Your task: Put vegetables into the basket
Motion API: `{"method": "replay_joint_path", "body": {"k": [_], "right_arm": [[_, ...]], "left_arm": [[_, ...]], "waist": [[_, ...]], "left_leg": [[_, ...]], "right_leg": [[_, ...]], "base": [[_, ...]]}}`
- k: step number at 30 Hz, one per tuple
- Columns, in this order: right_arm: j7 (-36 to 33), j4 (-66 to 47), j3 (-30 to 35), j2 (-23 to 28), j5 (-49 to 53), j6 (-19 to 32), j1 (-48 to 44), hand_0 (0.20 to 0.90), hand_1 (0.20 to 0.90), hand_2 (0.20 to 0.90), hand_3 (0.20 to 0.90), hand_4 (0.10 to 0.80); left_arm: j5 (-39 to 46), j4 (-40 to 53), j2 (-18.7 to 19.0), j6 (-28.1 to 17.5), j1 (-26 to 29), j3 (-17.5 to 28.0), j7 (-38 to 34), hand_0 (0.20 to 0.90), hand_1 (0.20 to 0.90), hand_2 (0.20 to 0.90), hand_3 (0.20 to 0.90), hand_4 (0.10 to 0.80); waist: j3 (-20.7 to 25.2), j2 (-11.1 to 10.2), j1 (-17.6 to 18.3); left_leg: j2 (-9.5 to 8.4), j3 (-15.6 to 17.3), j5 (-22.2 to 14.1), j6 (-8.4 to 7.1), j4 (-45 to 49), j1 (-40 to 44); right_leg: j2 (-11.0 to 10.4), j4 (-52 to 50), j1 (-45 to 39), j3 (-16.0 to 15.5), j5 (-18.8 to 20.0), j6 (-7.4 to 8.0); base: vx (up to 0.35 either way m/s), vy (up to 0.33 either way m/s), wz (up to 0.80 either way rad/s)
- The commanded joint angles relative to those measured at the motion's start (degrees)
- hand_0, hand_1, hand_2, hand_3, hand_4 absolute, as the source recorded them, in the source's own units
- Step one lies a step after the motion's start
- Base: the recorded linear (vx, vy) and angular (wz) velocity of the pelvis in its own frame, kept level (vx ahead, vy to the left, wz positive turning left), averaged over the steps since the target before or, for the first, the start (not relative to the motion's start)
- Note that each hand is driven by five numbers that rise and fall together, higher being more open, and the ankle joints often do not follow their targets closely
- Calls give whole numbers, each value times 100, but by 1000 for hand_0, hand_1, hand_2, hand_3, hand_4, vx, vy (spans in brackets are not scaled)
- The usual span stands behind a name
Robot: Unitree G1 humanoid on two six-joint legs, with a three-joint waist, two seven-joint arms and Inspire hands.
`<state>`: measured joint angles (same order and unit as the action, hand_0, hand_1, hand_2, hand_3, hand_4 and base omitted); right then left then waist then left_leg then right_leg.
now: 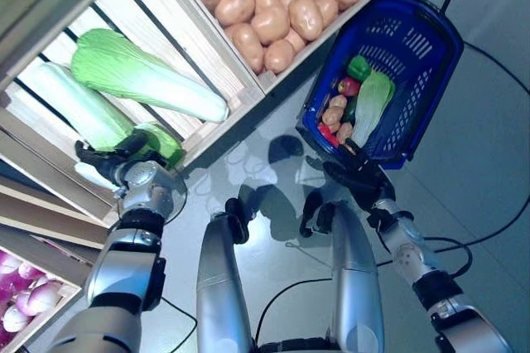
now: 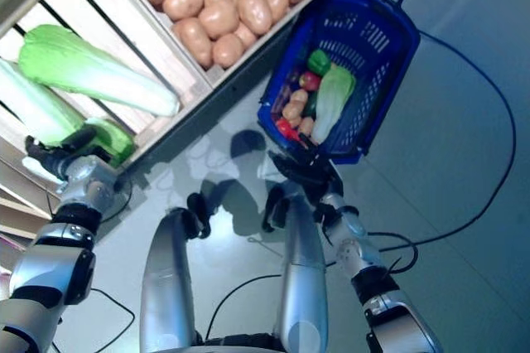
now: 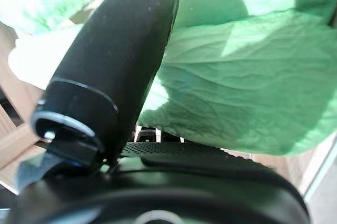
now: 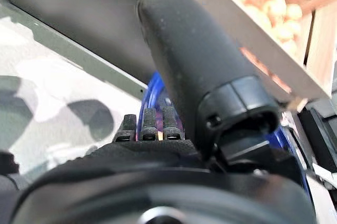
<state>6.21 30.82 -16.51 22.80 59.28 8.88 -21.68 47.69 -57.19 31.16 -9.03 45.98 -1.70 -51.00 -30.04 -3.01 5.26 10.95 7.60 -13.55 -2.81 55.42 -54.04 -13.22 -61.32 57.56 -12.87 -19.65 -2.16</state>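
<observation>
Green and leafy, the napa cabbage (image 1: 87,113) lies in the slatted wooden crate (image 1: 207,46), with the left hand (image 1: 112,158) open against its leafy end. It looks light and crushable, with a firmer pale stalk, better gripped mid-body. The right hand (image 1: 360,177) is open near the blue basket (image 1: 431,79) rim, short of the potatoes (image 1: 273,5).

my left hand (image 1: 124,158) rests on a green leafy cabbage (image 1: 91,113) in the slatted wooden crate (image 1: 211,59); beyond my right hand (image 1: 360,179), the blue plastic basket (image 1: 431,63).
</observation>
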Motion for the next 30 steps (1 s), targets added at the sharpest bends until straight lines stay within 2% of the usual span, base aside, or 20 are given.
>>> {"method": "replay_joint_path", "body": {"k": [1,2,3,8,14,16,17,22,30], "right_arm": [[-82,-712,19,75,352,342,-8,900,900,900,900,800],[-93,-703,30,88,396,343,-11,900,900,900,900,800],[-86,-673,55,96,441,350,-10,900,900,900,900,800],[-38,-580,102,97,436,396,1,900,900,900,900,800],[96,-600,58,22,293,421,28,900,900,900,900,800],[72,-618,55,-25,282,453,32,900,900,900,900,800],[72,-624,67,-78,249,462,52,900,900,900,900,800],[97,-668,116,-288,131,498,238,900,900,900,900,800],[194,-959,226,-710,-209,873,1027,900,900,900,900,800]], "left_arm": [[371,-198,298,126,965,-330,998,780,780,780,780,720],[369,-210,321,84,1009,-360,1053,568,568,568,568,579],[358,-212,336,45,1024,-370,1116,300,300,300,300,400],[385,-33,328,-71,890,-366,1064,300,300,300,300,400],[353,104,295,-144,622,-233,1179,300,300,300,300,400],[485,142,274,-301,511,-180,1225,300,300,300,300,400],[582,194,220,-497,348,-110,1316,300,300,300,300,400],[557,667,-53,-920,-239,81,1393,300,300,300,300,400],[-220,1958,-623,-1510,-1680,128,1417,300,300,300,300,400]], "waist": [[24,-42,258],[24,-40,269],[24,-33,278],[24,2,269],[24,27,254],[24,41,246],[24,70,235],[37,121,164],[620,195,-73]], "left_leg": [[-73,561,-841,258,154,282],[-70,560,-845,260,172,263],[-64,567,-851,259,186,244],[-46,616,-874,272,150,375],[-12,746,-859,261,-94,960],[-24,776,-853,256,-173,1164],[-49,791,-833,228,-360,1471],[-155,814,-805,265,-645,2208],[-463,687,-636,406,-1474,3398]], "right_leg": [[-79,-53,-353,279,-334,104],[-70,-67,-332,284,-338,101],[-60,-80,-310,287,-345,96],[-20,-48,-414,301,-374,93],[11,159,-957,291,-386,106],[8,224,-1152,273,-389,110],[16,398,-1458,235,-377,133],[-50,629,-2166,137,-375,126],[-200,1293,-3396,-174,-282,175]], "base": [[-20,-15,-4],[-20,-15,-3],[0,0,0],[-15,-15,-11],[-2,-46,7],[21,-45,-2],[31,-33,-11],[10,-38,-15],[43,-64,-1]]}}
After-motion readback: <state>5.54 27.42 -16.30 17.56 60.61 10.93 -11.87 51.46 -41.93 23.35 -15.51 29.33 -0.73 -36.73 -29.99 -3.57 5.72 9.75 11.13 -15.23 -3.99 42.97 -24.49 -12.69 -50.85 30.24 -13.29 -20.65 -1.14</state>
